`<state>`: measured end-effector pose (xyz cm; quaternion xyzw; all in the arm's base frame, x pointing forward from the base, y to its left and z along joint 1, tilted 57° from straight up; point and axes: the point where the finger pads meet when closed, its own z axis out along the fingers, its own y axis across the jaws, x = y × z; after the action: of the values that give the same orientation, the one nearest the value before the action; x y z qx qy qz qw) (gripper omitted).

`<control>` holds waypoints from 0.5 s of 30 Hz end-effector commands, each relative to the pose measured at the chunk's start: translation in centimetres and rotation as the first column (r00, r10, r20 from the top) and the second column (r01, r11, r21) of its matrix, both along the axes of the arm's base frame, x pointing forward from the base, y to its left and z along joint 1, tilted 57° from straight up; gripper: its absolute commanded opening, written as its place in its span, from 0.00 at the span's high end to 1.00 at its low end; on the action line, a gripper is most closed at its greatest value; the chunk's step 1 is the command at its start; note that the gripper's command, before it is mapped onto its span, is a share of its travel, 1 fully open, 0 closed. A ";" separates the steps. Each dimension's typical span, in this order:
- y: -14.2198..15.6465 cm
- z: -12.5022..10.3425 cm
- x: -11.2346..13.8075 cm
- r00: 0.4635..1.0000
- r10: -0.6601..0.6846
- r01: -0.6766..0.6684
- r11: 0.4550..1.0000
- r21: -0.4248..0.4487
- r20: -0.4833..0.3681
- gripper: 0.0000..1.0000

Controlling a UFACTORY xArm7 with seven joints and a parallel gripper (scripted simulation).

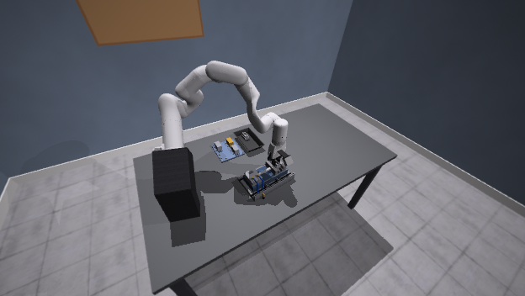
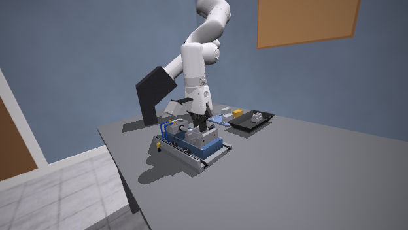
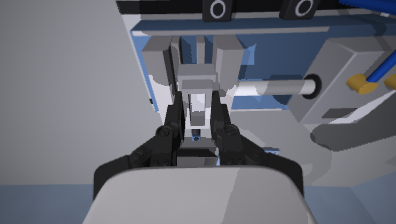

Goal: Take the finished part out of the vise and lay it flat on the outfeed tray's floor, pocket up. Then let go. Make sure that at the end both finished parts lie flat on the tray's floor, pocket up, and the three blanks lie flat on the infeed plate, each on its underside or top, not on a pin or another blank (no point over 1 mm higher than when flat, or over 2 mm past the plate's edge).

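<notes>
The finished part [image 3: 198, 102] is a small grey block with a pocket, standing between the grey jaws of the blue vise [image 2: 195, 140]. The vise also shows in the top view [image 1: 268, 177]. My gripper [image 3: 197, 102] reaches straight down into the vise, and its black fingers are shut on the part's two sides. It also shows in the exterior view [image 2: 200, 123] and in the top view [image 1: 274, 161]. The black outfeed tray lies behind the vise, further along the table; it also shows in the top view [image 1: 248, 140]. A small grey piece [image 2: 257, 117] sits on its floor.
A blue plate [image 1: 227, 150] with grey blocks and a yellow block lies next to the tray. A tall black box [image 1: 175, 184] stands at the table's left. Blue hoses [image 2: 164, 128] and a steel rod [image 3: 280, 88] run along the vise. A small yellow post [image 2: 158, 146] stands at the vise's near corner.
</notes>
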<state>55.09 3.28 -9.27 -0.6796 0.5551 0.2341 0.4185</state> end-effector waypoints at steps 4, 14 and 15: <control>-0.3 0.0 0.1 1.000 -0.004 0.004 1.000 -0.003 0.002 1.00; -0.4 0.1 0.1 1.000 -0.004 0.004 1.000 -0.003 0.002 1.00; -0.4 0.1 0.1 1.000 -0.004 0.004 1.000 -0.003 0.002 1.00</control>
<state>55.07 3.29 -9.26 -0.6796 0.5551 0.2344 0.4184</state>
